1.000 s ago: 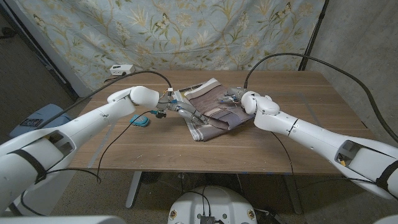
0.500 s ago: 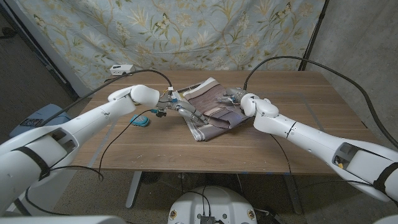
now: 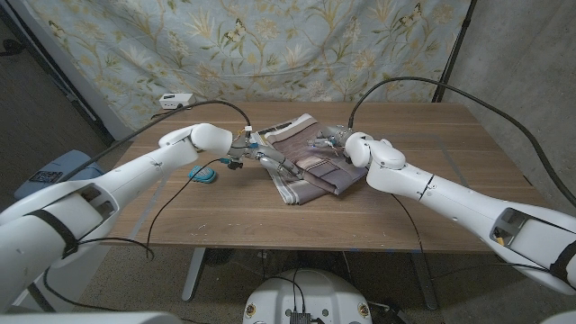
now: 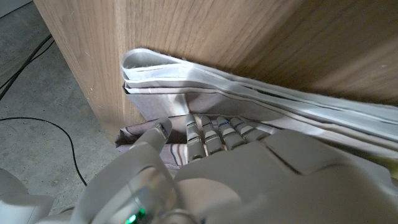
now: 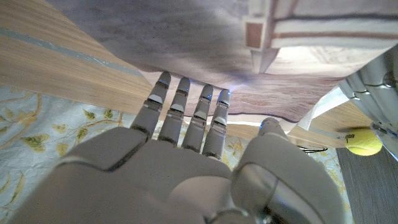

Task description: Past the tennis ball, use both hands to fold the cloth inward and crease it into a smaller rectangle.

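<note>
Reaching in from either side, the left hand [image 3: 263, 159] and right hand [image 3: 331, 141] both meet the striped cloth [image 3: 306, 162], fingers [image 4: 208, 134] extended along the fabric; whether either pinches a layer, I cannot tell. The cloth lies folded in layers mid-table, with the tennis ball [image 5: 364, 141] just off its left side, beside a teal object [image 3: 203, 174]. If one hand drags harder than the other, the stacked edges could probably slide askew and spoil the crease.

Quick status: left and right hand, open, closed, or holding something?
Left hand: fingers on the striped brown-and-white folded cloth; grip cannot be told.
Right hand: open, fingers extended together over the cloth.
</note>
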### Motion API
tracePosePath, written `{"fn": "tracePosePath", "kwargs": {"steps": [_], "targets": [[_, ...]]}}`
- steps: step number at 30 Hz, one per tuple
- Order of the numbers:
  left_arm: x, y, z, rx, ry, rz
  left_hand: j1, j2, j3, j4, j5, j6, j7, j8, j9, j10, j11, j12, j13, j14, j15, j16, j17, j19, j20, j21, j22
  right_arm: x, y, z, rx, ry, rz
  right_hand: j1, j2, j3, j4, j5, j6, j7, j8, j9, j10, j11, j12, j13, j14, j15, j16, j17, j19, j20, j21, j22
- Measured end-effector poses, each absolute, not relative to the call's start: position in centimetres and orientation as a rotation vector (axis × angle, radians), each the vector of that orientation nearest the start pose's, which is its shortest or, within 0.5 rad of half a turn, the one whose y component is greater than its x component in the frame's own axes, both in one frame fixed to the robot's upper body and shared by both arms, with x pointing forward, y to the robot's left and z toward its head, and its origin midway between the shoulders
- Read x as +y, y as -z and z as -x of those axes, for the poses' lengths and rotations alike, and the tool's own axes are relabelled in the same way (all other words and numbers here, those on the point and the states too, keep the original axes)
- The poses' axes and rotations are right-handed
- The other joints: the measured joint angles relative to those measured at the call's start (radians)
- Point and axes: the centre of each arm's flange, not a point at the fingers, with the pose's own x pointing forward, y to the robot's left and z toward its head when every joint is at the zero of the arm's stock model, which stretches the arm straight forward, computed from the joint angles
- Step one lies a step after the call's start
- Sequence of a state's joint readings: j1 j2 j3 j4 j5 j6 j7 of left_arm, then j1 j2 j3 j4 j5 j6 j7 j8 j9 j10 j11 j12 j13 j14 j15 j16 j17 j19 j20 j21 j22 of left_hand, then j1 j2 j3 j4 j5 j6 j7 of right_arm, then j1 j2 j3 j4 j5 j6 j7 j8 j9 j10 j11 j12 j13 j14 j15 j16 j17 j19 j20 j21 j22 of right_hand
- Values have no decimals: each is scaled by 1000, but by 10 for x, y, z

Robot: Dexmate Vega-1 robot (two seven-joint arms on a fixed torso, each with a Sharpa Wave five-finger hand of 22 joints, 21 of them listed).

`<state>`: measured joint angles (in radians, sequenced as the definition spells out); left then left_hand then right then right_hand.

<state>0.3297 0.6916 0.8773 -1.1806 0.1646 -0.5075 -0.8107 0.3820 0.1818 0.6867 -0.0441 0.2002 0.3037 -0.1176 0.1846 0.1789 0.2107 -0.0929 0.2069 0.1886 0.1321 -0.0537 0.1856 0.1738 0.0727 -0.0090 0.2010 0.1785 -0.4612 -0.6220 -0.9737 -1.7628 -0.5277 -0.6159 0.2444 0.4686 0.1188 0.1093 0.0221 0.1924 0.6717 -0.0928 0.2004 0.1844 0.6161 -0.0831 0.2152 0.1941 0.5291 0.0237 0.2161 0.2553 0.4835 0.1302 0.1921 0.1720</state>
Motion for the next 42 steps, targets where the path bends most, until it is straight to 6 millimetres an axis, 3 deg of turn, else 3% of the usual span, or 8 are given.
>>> {"fn": "tracePosePath", "kwargs": {"steps": [9,19,42], "targets": [[188,3,-645,-397,1033,-1538,0,0,0,0,0,0,0,0,0,0,0,0,0,0,0,-3,1,0,0,-1,1,-108,-40,-606,-391,-102,1478,0,0,4,-4,4,0,0,0,0,0,0,-4,0,0,0,0,0,0,0,0,0],[188,2,-648,-395,1034,-1537,0,0,0,0,0,0,0,0,0,0,0,0,0,0,0,-4,1,0,0,12,1,-126,-44,-585,-387,-21,1490,0,0,4,-4,4,7,-7,0,0,5,6,-4,0,0,0,0,-5,0,0,0,0],[185,-3,-653,-399,1056,-1549,0,0,0,0,0,0,0,0,0,2,-2,0,0,0,0,-5,1,0,0,11,1,-166,-14,-554,-300,89,1499,-4,-4,4,-4,4,18,-7,0,0,16,-6,-4,0,9,-9,0,-14,0,0,0,0]]}}
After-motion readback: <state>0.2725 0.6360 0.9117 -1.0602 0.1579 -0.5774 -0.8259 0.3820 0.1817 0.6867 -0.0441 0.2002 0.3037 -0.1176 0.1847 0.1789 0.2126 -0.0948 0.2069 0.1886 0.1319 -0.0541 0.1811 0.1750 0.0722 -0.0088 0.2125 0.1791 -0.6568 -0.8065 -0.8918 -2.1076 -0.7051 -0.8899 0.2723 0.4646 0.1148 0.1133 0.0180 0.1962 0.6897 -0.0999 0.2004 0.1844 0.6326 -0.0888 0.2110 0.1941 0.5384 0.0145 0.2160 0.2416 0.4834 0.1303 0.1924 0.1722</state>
